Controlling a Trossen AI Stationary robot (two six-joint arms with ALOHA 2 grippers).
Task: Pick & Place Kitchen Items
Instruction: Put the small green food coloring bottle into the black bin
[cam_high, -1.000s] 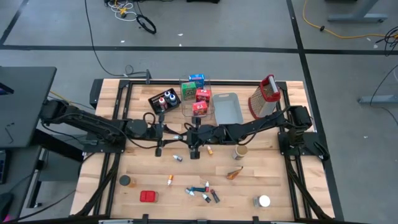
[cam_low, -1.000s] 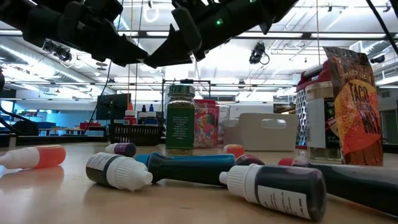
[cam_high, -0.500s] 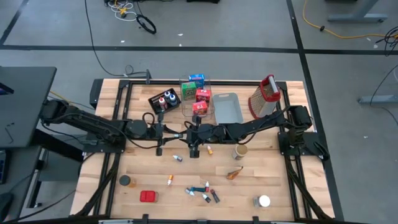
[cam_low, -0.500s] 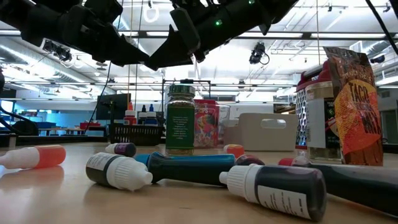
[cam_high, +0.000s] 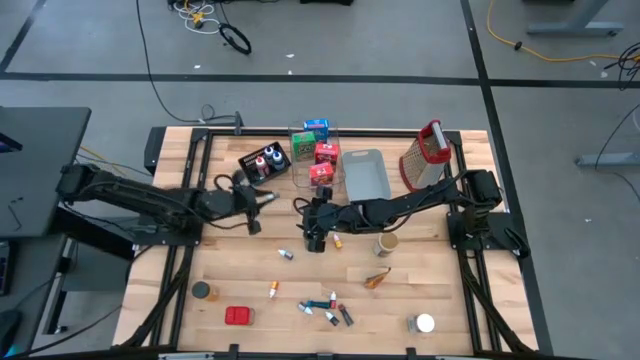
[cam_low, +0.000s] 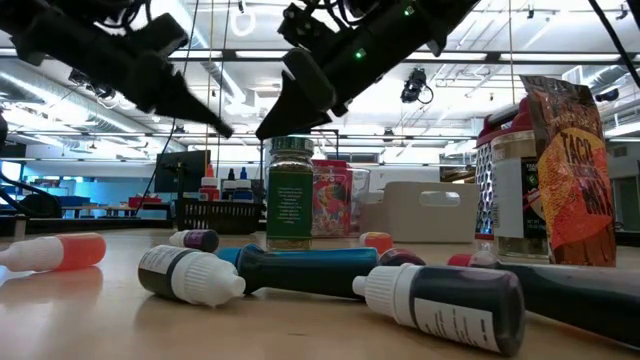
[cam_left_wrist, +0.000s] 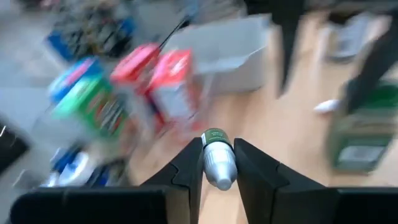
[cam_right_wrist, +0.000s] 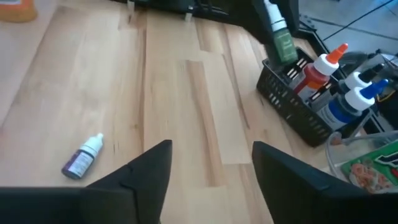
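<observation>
High view: left gripper (cam_high: 268, 196) sits left of centre of the desk (cam_high: 440, 290), beside the black basket (cam_high: 265, 161) of bottles; right gripper (cam_high: 315, 238) is at centre frame, below the clear bin (cam_high: 317, 152) of red, green and blue boxes. Grey tray (cam_high: 365, 174) and grater (cam_high: 425, 155) stand upper right. Loose items lie in the lower half: purple dropper bottle (cam_high: 285, 255), red tin (cam_high: 238, 316), white-lidded jar (cam_high: 424, 323). Low view: both arms hang across the top; green-labelled spice jar (cam_low: 290, 205) stands mid-frame, dark dropper bottles (cam_low: 190, 275) lie in the foreground. Left wrist view: left gripper closed on a small white-capped green bottle (cam_left_wrist: 217, 163) at lower centre, blurred boxes at upper left. Right wrist view: right gripper (cam_right_wrist: 211, 162) fingers spread wide, holding nothing; purple dropper bottle at lower left, basket at right edge, the white-capped green bottle at upper right.
</observation>
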